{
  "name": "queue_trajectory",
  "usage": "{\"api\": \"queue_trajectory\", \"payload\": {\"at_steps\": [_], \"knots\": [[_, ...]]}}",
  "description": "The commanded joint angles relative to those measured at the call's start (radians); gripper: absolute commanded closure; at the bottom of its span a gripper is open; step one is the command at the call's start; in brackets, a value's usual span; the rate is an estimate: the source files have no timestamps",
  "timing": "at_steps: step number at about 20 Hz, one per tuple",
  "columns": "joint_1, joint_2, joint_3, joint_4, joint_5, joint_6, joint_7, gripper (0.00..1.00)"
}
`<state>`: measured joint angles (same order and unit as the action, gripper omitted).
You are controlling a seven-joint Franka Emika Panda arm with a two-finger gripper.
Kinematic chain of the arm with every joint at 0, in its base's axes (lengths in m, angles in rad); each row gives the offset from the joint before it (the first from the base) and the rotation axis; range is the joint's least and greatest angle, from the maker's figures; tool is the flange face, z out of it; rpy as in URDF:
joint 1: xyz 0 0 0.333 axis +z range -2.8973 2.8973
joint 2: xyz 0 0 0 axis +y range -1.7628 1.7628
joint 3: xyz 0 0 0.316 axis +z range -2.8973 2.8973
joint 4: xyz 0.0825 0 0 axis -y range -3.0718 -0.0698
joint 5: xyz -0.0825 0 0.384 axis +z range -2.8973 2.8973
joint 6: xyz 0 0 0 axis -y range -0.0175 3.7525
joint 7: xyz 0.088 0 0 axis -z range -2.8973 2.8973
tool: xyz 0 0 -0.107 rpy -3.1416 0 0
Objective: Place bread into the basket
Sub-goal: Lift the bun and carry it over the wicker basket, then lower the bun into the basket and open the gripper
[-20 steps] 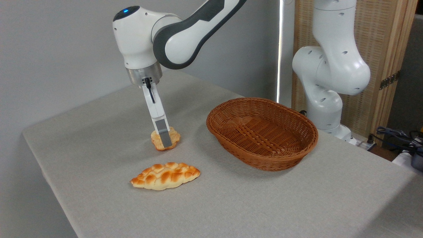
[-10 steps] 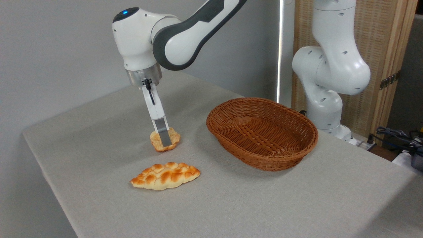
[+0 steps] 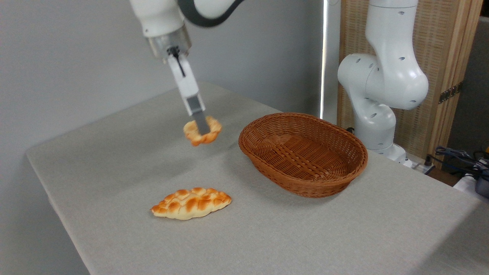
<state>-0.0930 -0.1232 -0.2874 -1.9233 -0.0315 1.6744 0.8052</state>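
The bread (image 3: 212,130), a small round golden-tan bun with ridged orange-brown sides, hangs in the air above the table, left of the basket. My gripper (image 3: 201,126) is shut on it from above; the near finger (image 3: 198,114) covers the bun's middle and the far finger is hidden behind it. The basket (image 3: 303,152), an oval reddish-brown wicker one, sits on the table to the right with nothing in it.
A longer braided loaf (image 3: 191,203) lies on the grey table (image 3: 114,168) near the front, below the held bun. The arm's white base (image 3: 376,88) stands behind the basket. Cables (image 3: 458,156) lie at the far right.
The gripper has lifted the bread off the table and carried it up and slightly right toward the basket. The loaf and basket have not moved.
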Motion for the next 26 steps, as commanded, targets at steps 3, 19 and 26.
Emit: {"api": "queue_trajectory", "payload": {"at_steps": [3, 19, 26], "knots": [[-0.013, -0.168, 0.025, -0.094, -0.002, -0.240, 0.172, 0.58], [-0.077, -0.187, 0.019, -0.238, -0.005, -0.260, 0.216, 0.00], [-0.077, -0.187, 0.019, -0.235, -0.018, -0.251, 0.216, 0.00]]}}
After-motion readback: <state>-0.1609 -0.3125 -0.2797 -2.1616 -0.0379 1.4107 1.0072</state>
